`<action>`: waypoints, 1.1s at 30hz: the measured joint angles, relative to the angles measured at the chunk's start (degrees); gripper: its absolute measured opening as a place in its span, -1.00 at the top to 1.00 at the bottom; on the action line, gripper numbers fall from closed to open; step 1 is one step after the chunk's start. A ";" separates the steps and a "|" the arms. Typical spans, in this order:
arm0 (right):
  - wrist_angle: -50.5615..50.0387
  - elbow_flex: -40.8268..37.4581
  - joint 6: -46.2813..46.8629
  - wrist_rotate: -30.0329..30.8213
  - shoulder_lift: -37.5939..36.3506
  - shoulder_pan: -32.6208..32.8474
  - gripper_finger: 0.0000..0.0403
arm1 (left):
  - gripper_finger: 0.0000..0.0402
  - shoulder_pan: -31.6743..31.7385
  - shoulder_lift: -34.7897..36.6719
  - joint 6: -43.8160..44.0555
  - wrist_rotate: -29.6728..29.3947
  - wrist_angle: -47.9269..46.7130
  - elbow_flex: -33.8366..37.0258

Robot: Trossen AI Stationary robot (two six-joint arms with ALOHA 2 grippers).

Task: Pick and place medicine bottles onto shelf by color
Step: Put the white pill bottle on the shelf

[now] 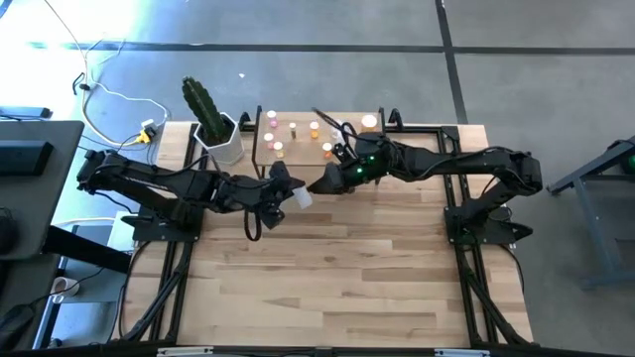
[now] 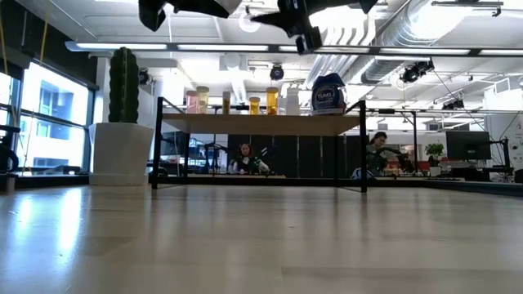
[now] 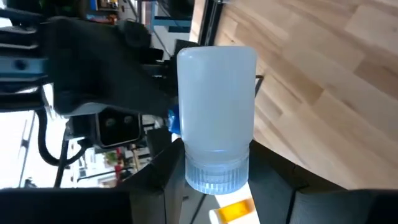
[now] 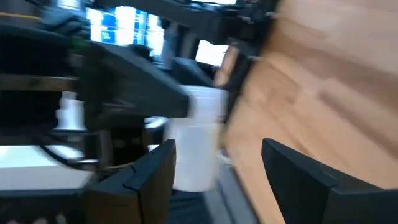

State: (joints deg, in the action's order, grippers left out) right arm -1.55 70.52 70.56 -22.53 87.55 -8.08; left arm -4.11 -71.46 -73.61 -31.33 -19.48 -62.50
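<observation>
Bottle (image 3: pixel 216 118), white and translucent with a ribbed cap, sat clamped between the two dark fingers (image 3: pixel 155 180) of the left gripper (image 1: pixel 288 195), held up in the air above the table (image 1: pixel 347 288) rather than resting on it. In the high view it showed as a pale shape (image 1: pixel 301 197) at the tip of the left arm, just in front of the shelf (image 1: pixel 298 117) and near the table's middle. The right gripper (image 1: pixel 322 183) hovered just beside it, tip to tip with the left one, its jaws standing apart with nothing between them; the right wrist view showed the same white bottle (image 4: pixel 196 137) blurred just ahead of its open fingers (image 4: pixel 149 174).

On the shelf behind, the other medicine bottles (image 2: pixel 272 100) stood in a row: pinkish ones toward the left end, orange and amber ones in the middle, a white one next, and the larger squat blue bottle (image 2: pixel 328 94) at the right end. A tall green cactus (image 2: pixel 124 83) in a white pot (image 2: pixel 121 153) stood on the table just off the shelf's left end. In the low view, people sat at desks in the room beyond the table.
</observation>
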 joint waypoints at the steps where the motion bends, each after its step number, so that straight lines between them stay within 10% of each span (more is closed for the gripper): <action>1: 1.69 0.00 1.25 -0.26 0.00 0.00 -0.14 | 0.33 0.04 0.00 -0.63 -0.03 0.22 0.00; 33: 9.87 0.07 7.66 -0.22 2.40 2.10 0.02 | 0.33 0.40 -0.02 -3.16 -4.07 3.50 0.00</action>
State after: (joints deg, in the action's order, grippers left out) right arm 8.32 70.59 78.22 -22.74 89.95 -5.98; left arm -3.71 -71.48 -76.76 -35.40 -15.99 -62.50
